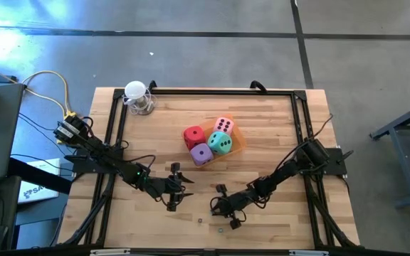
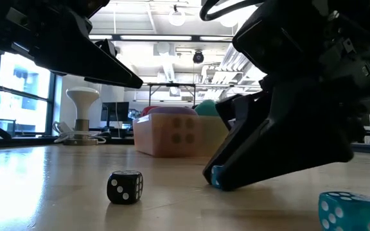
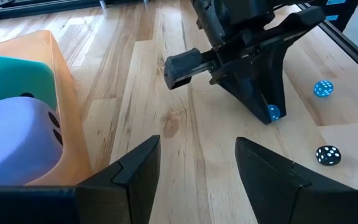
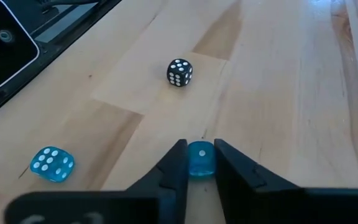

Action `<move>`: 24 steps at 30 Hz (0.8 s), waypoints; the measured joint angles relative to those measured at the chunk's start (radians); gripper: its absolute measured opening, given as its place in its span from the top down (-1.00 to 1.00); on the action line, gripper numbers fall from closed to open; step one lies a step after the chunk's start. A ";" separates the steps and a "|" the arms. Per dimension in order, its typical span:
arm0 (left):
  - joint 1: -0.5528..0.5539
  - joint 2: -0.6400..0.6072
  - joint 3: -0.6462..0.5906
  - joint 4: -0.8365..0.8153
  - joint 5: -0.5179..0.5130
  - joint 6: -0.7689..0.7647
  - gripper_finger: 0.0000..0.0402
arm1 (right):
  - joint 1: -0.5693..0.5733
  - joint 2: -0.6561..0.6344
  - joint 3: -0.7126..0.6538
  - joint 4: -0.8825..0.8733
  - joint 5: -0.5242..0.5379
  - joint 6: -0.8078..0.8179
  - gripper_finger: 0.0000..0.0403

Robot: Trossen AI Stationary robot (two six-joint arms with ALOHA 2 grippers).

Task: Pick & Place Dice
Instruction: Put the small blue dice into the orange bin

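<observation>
Four big soft dice, red (image 1: 193,136), pink (image 1: 223,124), teal (image 1: 220,142) and purple (image 1: 201,154), sit together in an orange tray (image 1: 238,139) at mid-table. Near the front edge lie small dice: a black one (image 4: 179,71) and a clear blue one (image 4: 51,164), both loose on the wood. My right gripper (image 4: 200,163) is shut on a second small blue die (image 4: 201,158). My left gripper (image 3: 197,177) hovers open a little to the left of it, with nothing between its fingers. My right gripper pinches the small blue die by two opposite faces (image 4: 191,160), right at the free ends of its two fingers (image 2: 227,179). The fingers slant down from the table's right toward its near left. The die (image 2: 214,176) is down at the tabletop.
A black frame (image 1: 301,121) runs around the wooden table. A white lamp-like object (image 1: 138,97) stands at the far left corner. Bare wood lies between the tray and the two grippers.
</observation>
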 joint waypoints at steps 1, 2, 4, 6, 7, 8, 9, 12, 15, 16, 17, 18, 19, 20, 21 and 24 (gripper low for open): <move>0.000 0.000 0.000 0.000 0.000 0.000 0.00 | 0.000 0.000 0.000 0.000 -0.001 0.000 0.75; 0.000 0.000 0.000 0.000 0.000 0.000 0.00 | 0.000 0.000 0.000 0.000 -0.001 -0.004 0.79; 0.000 0.000 0.000 0.000 0.000 0.000 0.00 | 0.000 0.000 0.000 0.001 0.000 -0.010 0.81; 0.000 0.000 0.000 0.000 0.000 0.000 0.00 | 0.002 -0.003 0.000 0.003 0.017 -0.032 0.81; 0.000 0.000 0.000 0.000 0.000 0.000 0.00 | 0.006 -0.009 -0.001 -0.002 0.041 -0.048 0.81; 0.000 0.000 0.000 -0.001 0.000 0.000 0.00 | 0.011 -0.019 -0.001 -0.009 0.065 -0.059 0.81; 0.000 0.000 0.000 -0.001 0.000 0.000 0.00 | 0.016 -0.034 -0.001 -0.024 0.094 -0.068 0.81; 0.000 0.000 0.000 -0.003 0.000 0.000 0.00 | 0.037 -0.097 -0.001 -0.126 0.226 -0.073 0.81; 0.000 0.000 0.000 -0.013 0.000 0.000 0.00 | 0.055 -0.178 -0.001 -0.253 0.404 -0.029 0.81; 0.000 0.000 0.000 -0.013 0.000 0.000 0.00 | 0.061 -0.212 -0.001 -0.316 0.476 -0.005 0.81; 0.000 0.000 0.000 -0.013 0.000 0.000 0.00 | 0.065 -0.244 -0.001 -0.374 0.547 0.023 0.81; 0.000 0.000 0.000 -0.013 0.000 0.000 0.00 | 0.066 -0.274 -0.001 -0.428 0.625 0.059 0.81; 0.000 0.000 0.000 -0.014 0.000 0.000 0.00 | 0.065 -0.300 0.000 -0.484 0.711 0.105 0.81; 0.000 0.000 0.000 -0.014 0.000 0.000 0.00 | 0.065 -0.329 -0.001 -0.549 0.802 0.157 0.80; 0.000 0.000 0.000 -0.014 0.000 0.000 0.00 | 0.064 -0.356 -0.001 -0.616 0.888 0.212 0.79; 0.000 0.000 0.000 -0.016 0.000 0.000 0.00 | 0.043 -0.424 -0.001 -0.763 1.022 0.362 0.78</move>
